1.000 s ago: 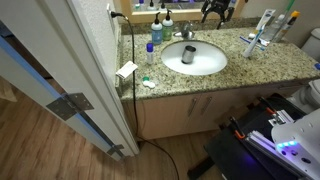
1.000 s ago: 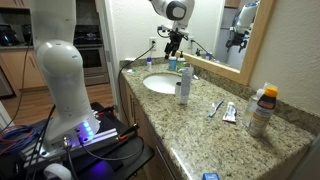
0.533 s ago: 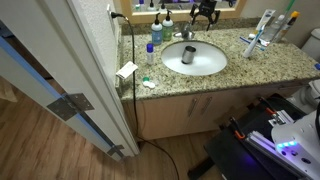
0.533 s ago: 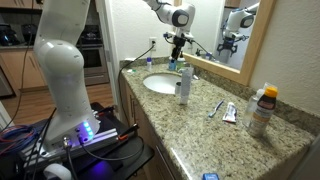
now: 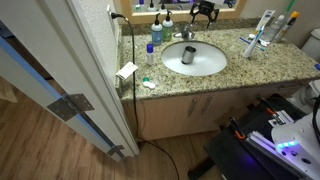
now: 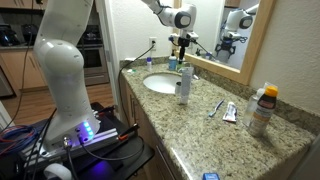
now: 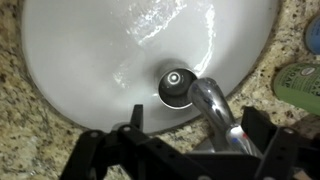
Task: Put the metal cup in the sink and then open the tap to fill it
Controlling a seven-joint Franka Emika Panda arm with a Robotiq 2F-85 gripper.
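The jaws stand wide and empty; the gripper (image 5: 204, 12) hovers above the tap (image 7: 218, 108); the metal cup (image 7: 177, 85) stands in the sink (image 7: 90, 60), under the spout; opening the tap seems left.

no legible txt, labels too small

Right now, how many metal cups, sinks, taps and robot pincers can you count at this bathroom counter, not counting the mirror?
Metal cup: 1
Sink: 1
Tap: 1
Pincer: 1
Total: 4
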